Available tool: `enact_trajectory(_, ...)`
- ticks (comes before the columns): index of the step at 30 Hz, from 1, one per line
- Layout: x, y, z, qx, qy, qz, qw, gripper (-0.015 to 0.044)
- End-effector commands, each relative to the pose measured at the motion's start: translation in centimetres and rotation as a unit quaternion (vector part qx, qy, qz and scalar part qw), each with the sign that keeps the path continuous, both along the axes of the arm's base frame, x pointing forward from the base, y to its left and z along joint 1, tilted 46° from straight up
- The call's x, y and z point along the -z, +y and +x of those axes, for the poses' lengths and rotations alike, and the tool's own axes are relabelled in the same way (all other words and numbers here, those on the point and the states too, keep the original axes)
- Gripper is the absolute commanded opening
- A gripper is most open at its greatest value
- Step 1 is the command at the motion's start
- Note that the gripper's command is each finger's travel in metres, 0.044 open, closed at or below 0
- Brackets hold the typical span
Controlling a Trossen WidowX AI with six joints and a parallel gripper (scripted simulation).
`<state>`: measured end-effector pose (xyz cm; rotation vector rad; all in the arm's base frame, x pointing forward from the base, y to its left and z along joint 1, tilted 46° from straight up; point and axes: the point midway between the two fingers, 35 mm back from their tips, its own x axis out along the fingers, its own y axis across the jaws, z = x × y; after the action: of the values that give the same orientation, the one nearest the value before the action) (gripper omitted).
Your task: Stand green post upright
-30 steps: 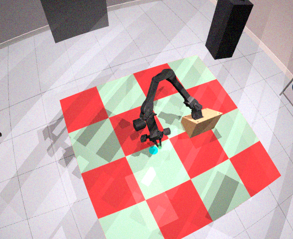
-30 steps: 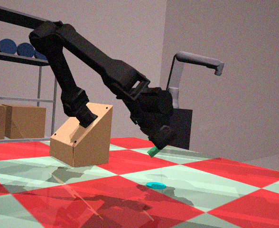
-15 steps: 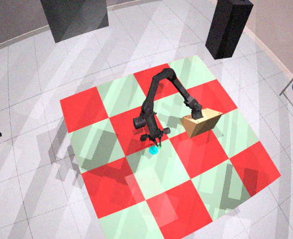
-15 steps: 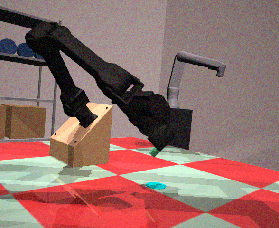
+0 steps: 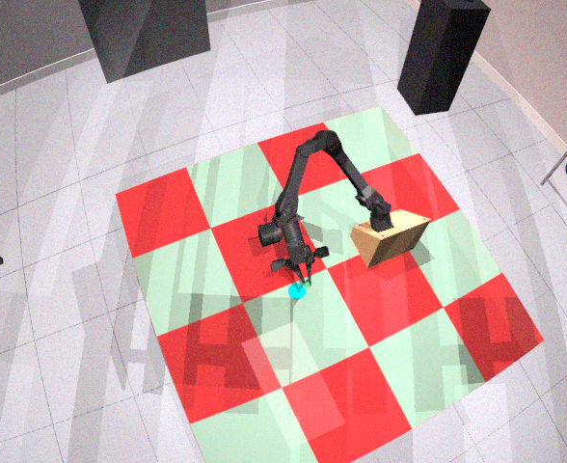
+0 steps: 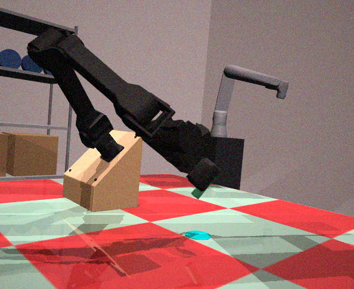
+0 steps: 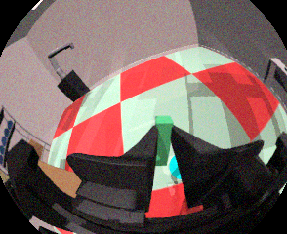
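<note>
The green post (image 5: 307, 284) (image 6: 197, 192) (image 7: 163, 141) is held between the fingers of my gripper (image 5: 306, 282) (image 7: 163, 129), which is shut on it. In the exterior view the post is in the air above the mat, tilted, with its lower end pointing down and to the left; the rest is hidden behind the gripper. The cyan circle (image 5: 296, 291) (image 6: 197, 235) (image 7: 175, 167) lies flat on the mat. In the top view it shows just left of and below the fingertips. In the wrist view it is partly hidden by the right finger.
The wooden wedge-shaped block (image 5: 398, 244) (image 6: 116, 180) under the arm's base stands on the red and pale green checkered mat (image 5: 184, 394) (image 6: 295, 214). Black pedestals (image 5: 436, 60) (image 6: 230, 161) and a shelf rack (image 6: 50, 102) stand beyond the mat.
</note>
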<state>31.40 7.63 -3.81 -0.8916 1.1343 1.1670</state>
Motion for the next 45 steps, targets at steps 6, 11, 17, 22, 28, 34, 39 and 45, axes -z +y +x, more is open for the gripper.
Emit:
enact_trajectory(6,-0.3,0.0,-0.1,-0.008,-0.013,0.029,0.999,0.0023)
enact_trajectory(11,-0.5,-0.1,0.0,-0.012,-0.023,0.045,0.999,0.0023)
enact_trajectory(17,-0.7,-0.1,0.1,-0.017,-0.035,0.065,0.997,0.0023)
enact_trajectory(22,-0.9,-0.2,0.1,-0.022,-0.046,0.080,0.996,0.0023)
enact_trajectory(28,-1.2,-0.2,0.2,-0.027,-0.059,0.098,0.993,0.0023)
enact_trajectory(34,-1.6,-0.3,0.2,-0.032,-0.073,0.116,0.990,0.0023)
enact_trajectory(39,-1.8,-0.4,0.3,-0.037,-0.086,0.130,0.987,0.0023)
enact_trajectory(45,-2.2,-0.5,0.3,-0.043,-0.101,0.147,0.983,0.0023)
